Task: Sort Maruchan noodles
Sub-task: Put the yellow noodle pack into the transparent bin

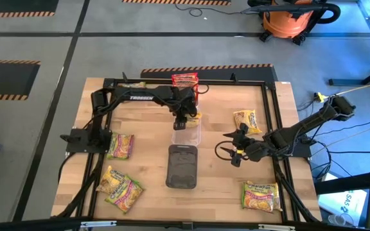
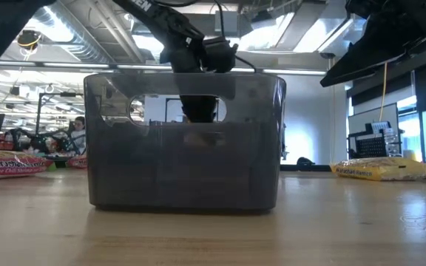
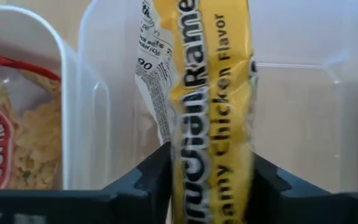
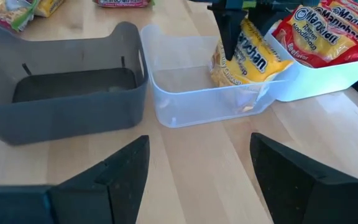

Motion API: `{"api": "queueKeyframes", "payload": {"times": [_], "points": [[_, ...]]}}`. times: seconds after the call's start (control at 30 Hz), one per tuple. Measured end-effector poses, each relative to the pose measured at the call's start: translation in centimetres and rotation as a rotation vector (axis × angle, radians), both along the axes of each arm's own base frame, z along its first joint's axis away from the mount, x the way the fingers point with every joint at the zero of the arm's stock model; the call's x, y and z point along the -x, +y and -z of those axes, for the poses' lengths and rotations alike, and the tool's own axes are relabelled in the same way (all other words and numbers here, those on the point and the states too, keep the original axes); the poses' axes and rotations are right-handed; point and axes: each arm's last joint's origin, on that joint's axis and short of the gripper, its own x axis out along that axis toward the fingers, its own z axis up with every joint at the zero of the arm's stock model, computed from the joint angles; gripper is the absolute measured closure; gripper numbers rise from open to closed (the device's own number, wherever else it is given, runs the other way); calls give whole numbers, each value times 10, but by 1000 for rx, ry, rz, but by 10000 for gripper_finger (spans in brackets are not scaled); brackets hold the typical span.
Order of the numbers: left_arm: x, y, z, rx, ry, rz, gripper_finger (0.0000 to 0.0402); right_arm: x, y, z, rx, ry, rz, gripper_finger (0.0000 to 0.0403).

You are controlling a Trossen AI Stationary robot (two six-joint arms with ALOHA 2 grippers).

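workshop floor surrounds a butcher-block table (image 1: pixel 153 147) where the left gripper (image 4: pixel 234 25) pinches a yellow noodle packet (image 4: pixel 248 59) upright over the clear tray (image 4: pixel 197 93). light, crinkly and slippery, it likely handles best nipped at an edge seam. right gripper (image 1: pixel 231 153) hovers spread nearby; other packets (image 1: pixel 122 191) lie scattered.

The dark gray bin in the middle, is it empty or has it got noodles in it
Empty. The right wrist view shows the dark gray bin's bare floor, with no packet inside; the high view agrees.
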Motion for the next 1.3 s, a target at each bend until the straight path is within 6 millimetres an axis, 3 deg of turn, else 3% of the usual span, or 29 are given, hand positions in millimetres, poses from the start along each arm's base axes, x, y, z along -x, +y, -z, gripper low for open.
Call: {"api": "queueKeyframes", "payload": {"times": [0.27,0.43,0.67,0.93,1.13,1.3], "points": [[2,0,-6,-16,-6,-26,197,0,0,0,-4,1,-6,150],[4,-1,-13,-7,-25,-27,192,0,0,0,-3,0,-7,150],[9,1,-30,-139,-41,-85,191,0,0,0,-4,-2,-7,150],[8,2,-30,-188,-36,-109,190,0,1,0,-9,-2,-11,150],[14,-13,-64,-166,-81,-143,190,-2,2,-2,-12,-11,-39,150],[24,-58,-103,-87,-165,-154,192,-2,2,-1,-2,-5,-44,150]]}}
